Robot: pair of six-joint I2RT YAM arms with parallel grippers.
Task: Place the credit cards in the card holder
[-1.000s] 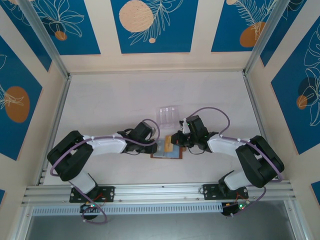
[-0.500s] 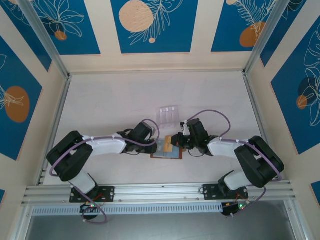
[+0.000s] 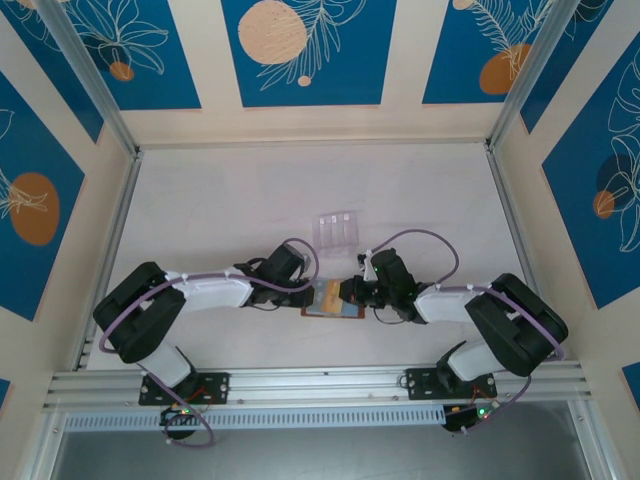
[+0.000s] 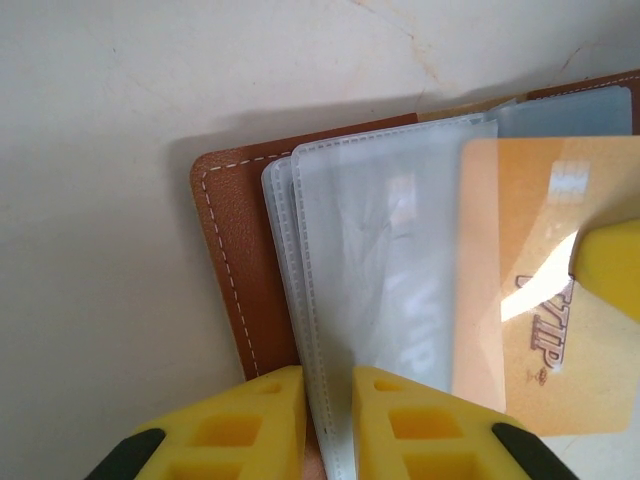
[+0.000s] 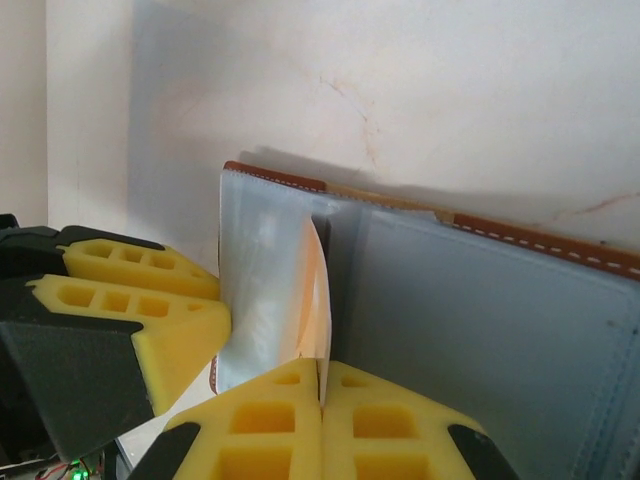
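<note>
The card holder [image 3: 335, 308] lies open between the arms, brown leather [image 4: 232, 270] outside and grey-blue pockets [image 5: 480, 310] inside. My left gripper [image 4: 328, 412] is shut on its clear plastic sleeves [image 4: 370, 260], holding them up at the left edge. In the top view that left gripper [image 3: 308, 290] sits just left of the wallet. My right gripper [image 5: 322, 385] is shut on a tan credit card [image 5: 318, 290], seen edge-on against the sleeves. The same tan card [image 4: 540, 300] lies partly under a sleeve. The right gripper [image 3: 347, 293] hovers over the wallet's middle. Any other cards are hidden.
A clear plastic box [image 3: 335, 228] stands just beyond the wallet. The left gripper's yellow fingers [image 5: 130, 300] are close to the left of my right gripper. White tabletop [image 3: 230, 200] stretches to the back and sides, bounded by metal rails [image 3: 110, 240].
The right gripper has moved left and down with the tan card, bringing it onto the wallet's sleeves. The left gripper has stayed on the sleeves.
</note>
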